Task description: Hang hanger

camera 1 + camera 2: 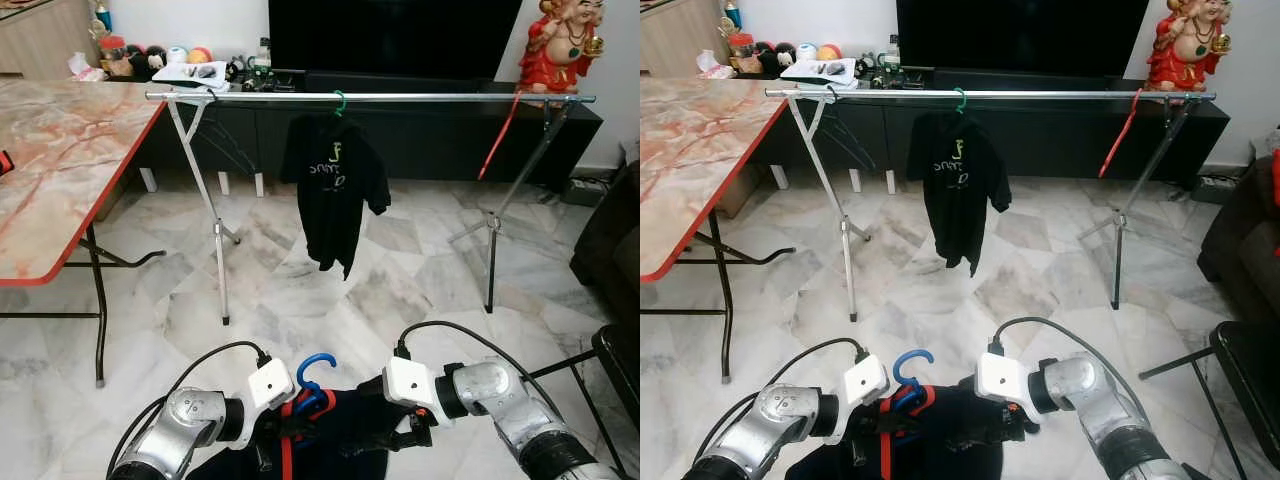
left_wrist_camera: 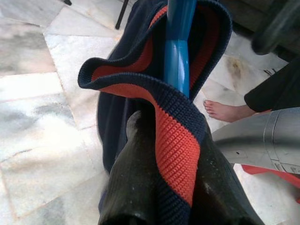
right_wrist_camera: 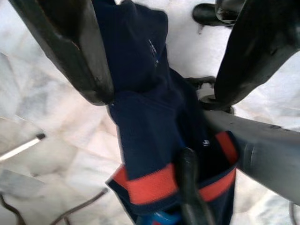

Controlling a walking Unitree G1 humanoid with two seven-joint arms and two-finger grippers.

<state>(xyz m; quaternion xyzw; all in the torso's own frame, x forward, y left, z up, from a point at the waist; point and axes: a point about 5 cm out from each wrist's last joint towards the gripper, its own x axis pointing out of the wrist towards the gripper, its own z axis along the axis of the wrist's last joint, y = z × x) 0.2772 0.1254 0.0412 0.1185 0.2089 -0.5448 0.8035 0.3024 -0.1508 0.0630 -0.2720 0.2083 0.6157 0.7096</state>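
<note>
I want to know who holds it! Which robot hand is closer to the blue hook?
Left. The left gripper is right at the blue hook, clamped on the collar beneath it. The right gripper is off to the side, on the shirt.

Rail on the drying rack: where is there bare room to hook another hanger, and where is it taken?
The rail is bare between the black shirt on its green hanger and the red hanger, and between the shirt and the dark hanger near the rail's left end. The right end is crowded by the red hanger and the rack's legs.
</note>
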